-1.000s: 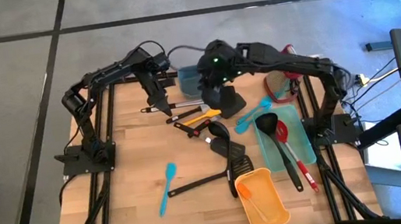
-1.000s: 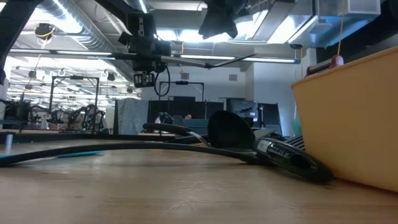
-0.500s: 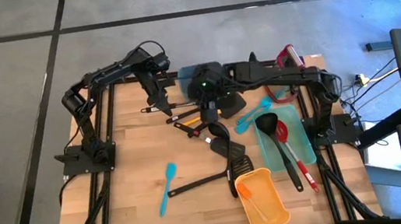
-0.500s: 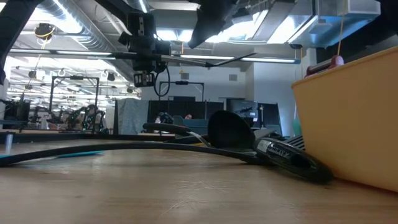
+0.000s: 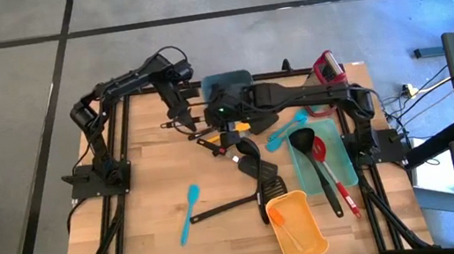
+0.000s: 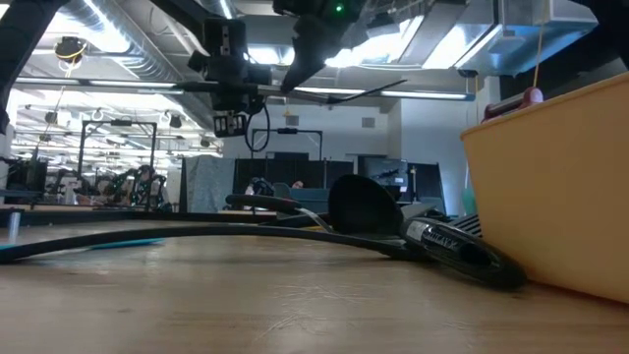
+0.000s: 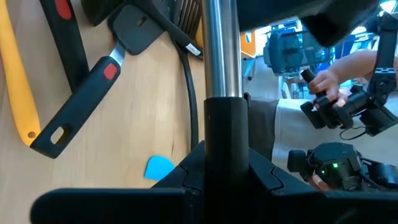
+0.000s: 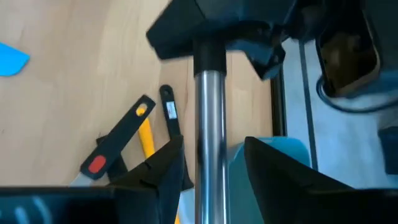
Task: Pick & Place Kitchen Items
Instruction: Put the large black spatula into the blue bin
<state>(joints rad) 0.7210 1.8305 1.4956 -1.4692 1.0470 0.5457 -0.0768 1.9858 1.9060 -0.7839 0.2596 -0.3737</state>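
One steel-handled utensil (image 7: 221, 50) sits clenched in the left tool (image 7: 222, 162), the right tool (image 8: 208, 158) released around it.

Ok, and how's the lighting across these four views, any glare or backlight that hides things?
Low view: bright ceiling lights behind leave the left gripper and right gripper as dark silhouettes, while the yellow bin is well lit. High view: even light on the table, soft shadows only. Left wrist view: a glare streak runs down the steel handle. Right wrist view: the same.
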